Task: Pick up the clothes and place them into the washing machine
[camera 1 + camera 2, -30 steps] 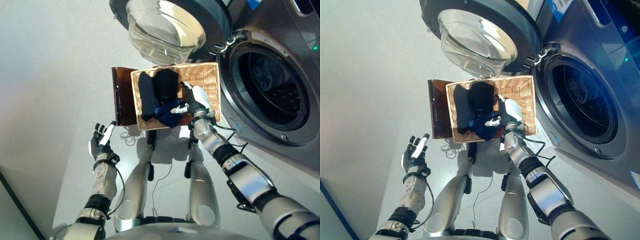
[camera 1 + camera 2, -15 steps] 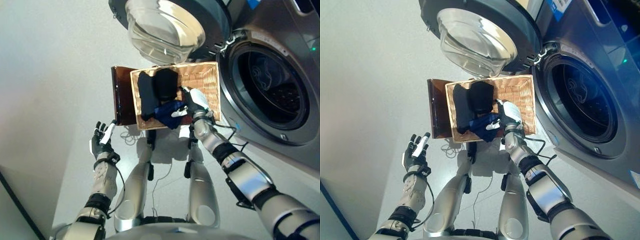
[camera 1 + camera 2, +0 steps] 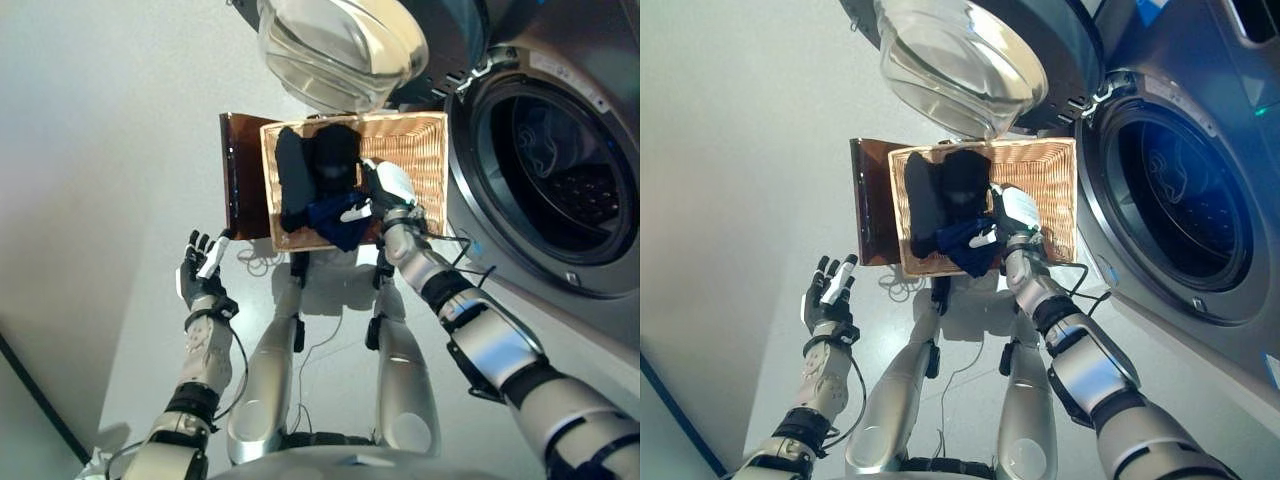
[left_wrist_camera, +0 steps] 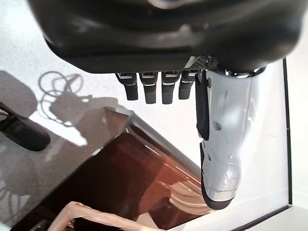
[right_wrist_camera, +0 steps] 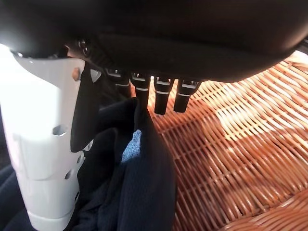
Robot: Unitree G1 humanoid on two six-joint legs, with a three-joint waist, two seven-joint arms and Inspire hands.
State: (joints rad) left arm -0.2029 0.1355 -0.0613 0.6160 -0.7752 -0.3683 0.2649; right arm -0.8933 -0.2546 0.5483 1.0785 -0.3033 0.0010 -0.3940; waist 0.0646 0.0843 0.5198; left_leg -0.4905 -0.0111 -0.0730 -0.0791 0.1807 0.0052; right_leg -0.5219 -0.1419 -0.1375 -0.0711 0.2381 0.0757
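A wicker basket [image 3: 428,150] rests on a dark brown stand [image 3: 243,180] in front of the washing machine's open drum [image 3: 555,170]. Black clothes [image 3: 315,170] fill the basket's left half, and a dark blue garment [image 3: 335,220] hangs over its near rim. My right hand [image 3: 388,192] is inside the basket, open, with its white-covered thumb [image 5: 48,144] lying on the blue garment [image 5: 130,183]. A fold of that cloth rises between thumb and fingers. Over the floor to the left of the stand, my left hand [image 3: 200,270] is held up open and holds nothing.
The washer's round glass door [image 3: 340,45] hangs open just above the basket's far edge. The machine's grey front [image 3: 600,300] runs along the right side. In the left wrist view, a corner of the brown stand [image 4: 125,178] shows past the fingers [image 4: 154,89].
The camera has shifted, so door and washer sit higher and closer. My right hand has slid a little left, farther onto the blue garment. The left hand has barely moved.
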